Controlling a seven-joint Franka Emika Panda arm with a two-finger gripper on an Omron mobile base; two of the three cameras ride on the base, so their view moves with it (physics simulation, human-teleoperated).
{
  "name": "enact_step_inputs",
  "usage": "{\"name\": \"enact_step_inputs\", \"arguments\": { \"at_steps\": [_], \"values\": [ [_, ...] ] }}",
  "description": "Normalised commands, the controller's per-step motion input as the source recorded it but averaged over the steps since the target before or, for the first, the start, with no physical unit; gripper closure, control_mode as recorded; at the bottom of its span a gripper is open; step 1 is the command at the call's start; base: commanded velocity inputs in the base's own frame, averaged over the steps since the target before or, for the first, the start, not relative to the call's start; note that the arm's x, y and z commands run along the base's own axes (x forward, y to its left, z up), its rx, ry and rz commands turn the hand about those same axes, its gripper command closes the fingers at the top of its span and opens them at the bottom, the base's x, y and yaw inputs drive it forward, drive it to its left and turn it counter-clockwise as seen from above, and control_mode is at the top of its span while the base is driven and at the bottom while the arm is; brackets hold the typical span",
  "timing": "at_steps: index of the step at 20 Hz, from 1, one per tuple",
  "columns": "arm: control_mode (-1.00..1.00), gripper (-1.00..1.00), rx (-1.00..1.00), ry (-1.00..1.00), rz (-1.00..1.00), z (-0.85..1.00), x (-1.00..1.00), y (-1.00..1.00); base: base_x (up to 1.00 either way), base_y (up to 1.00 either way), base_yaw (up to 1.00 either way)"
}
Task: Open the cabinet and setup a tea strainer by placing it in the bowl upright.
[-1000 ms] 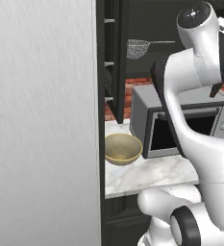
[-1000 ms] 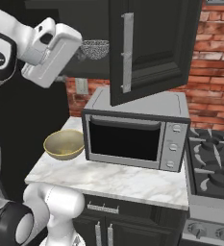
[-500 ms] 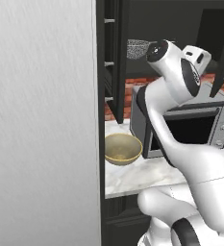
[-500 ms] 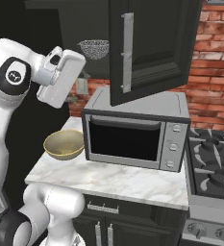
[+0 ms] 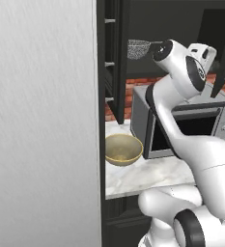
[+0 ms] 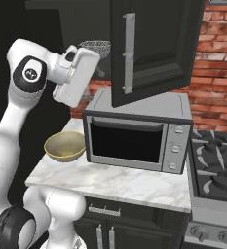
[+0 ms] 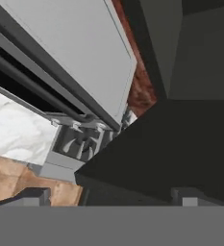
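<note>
The black cabinet (image 6: 154,48) stands open, its door (image 5: 116,58) swung out over the grey microwave. On a dark shelf inside rests the tea strainer (image 5: 138,48), a grey mesh basket (image 6: 98,47). My white hand (image 6: 76,75) hovers just left of and slightly below it, without touching. The gripper (image 7: 108,197) is open, its fingertips (image 7: 34,194) wide apart with nothing between them. Below, the olive-yellow bowl (image 5: 122,149) sits on the marble counter left of the microwave (image 6: 65,146).
The microwave (image 6: 134,136) fills the counter's middle under the open door. A stove (image 6: 217,165) is at the right. A tall grey panel (image 5: 41,120) walls off the left. Red brick (image 6: 217,73) backs the counter.
The arm has folded downward and the hand has dropped and shifted toward the open cabinet. Strainer and bowl have stayed where they were, and the jaws have stayed wide.
</note>
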Motion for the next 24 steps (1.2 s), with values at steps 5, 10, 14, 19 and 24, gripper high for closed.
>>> {"name": "enact_step_inputs", "arguments": {
  "at_steps": [5,10,14,19,24],
  "values": [
    [-1.0,-1.0,-0.06,0.02,-0.01,0.26,0.36,-0.28,0.0,0.0,0.0],
    [-1.0,-1.0,-0.1,0.03,-0.11,0.09,0.18,-0.25,0.0,0.0,0.0],
    [-1.0,-1.0,-0.14,0.0,-0.16,0.0,-0.02,-0.56,0.0,0.0,0.0],
    [-1.0,-1.0,-0.12,-0.05,-0.17,-0.01,-0.21,-0.8,0.0,0.0,0.0],
    [-1.0,-1.0,-0.01,-0.07,-0.17,0.0,-0.35,-0.98,0.0,0.0,0.0]
  ]
}}
